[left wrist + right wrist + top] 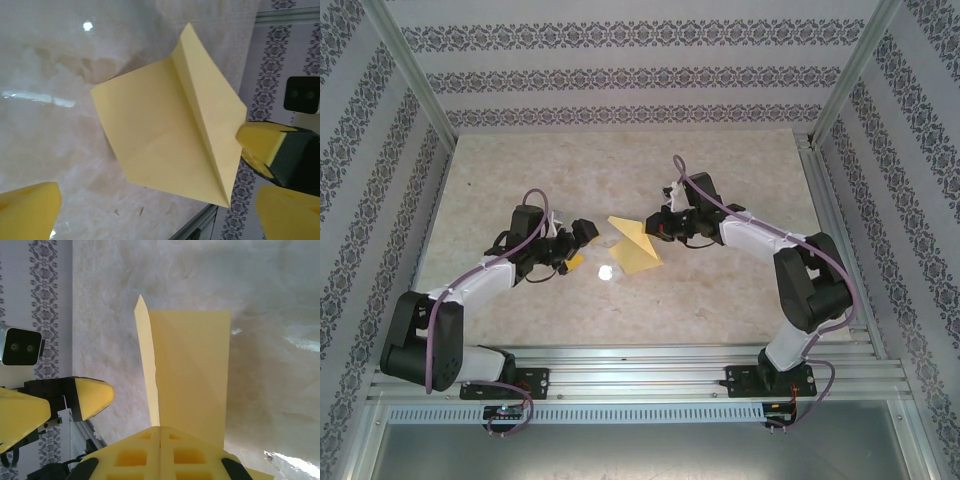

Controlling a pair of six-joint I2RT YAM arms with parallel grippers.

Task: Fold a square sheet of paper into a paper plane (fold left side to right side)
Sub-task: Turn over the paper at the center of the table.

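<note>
Your right gripper (655,226) is pinched shut on the right corner of the square sheet of paper (632,247), anchoring it. Your left gripper (582,246) stands wide open just left of the sheet, holding nothing. The sheet sits near the middle of the worktop (740,170), partly creased, with one narrow flap standing up along a fold line and the broader part lower. A tiny white spot (605,272) lies just towards the near edge.

To carry the left side over well, you likely want to slide the open jaws around the free left corner and take one layer only. Swing it over in an arc and line the edges up before pressing. Let the right grip anchor without pulling, since paper this thin would probably buckle.
</note>
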